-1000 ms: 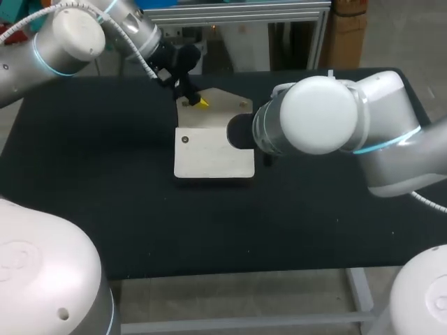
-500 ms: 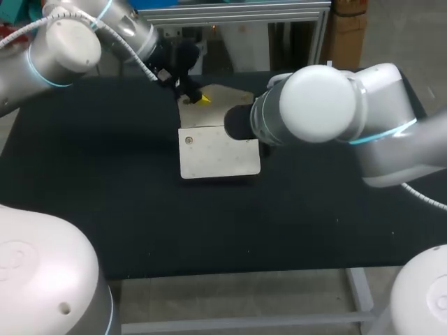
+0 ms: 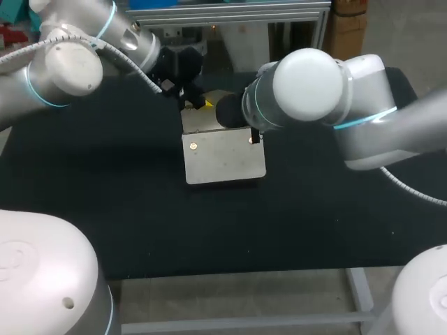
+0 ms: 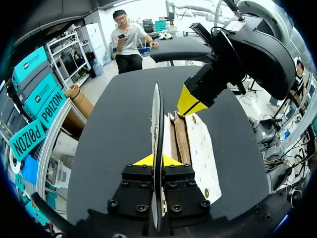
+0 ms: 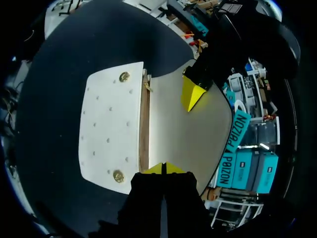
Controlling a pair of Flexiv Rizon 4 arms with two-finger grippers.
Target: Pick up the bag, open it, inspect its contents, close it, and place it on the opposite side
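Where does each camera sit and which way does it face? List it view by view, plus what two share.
Head: fixed above and behind, looking down on the table; left arm, right arm and bag show.
Left wrist: on the left arm, looking along the left gripper, shut on the flap seen edge-on; right gripper ahead.
Right wrist: on the right arm, looking over the bag; right gripper shut on its edge, left gripper ahead.
Shared: each wrist view shows the other arm's gripper; all show the bag.

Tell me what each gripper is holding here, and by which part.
The left gripper is shut on the bag by the edge of its raised flap. Whether the right gripper grips anything cannot be told.
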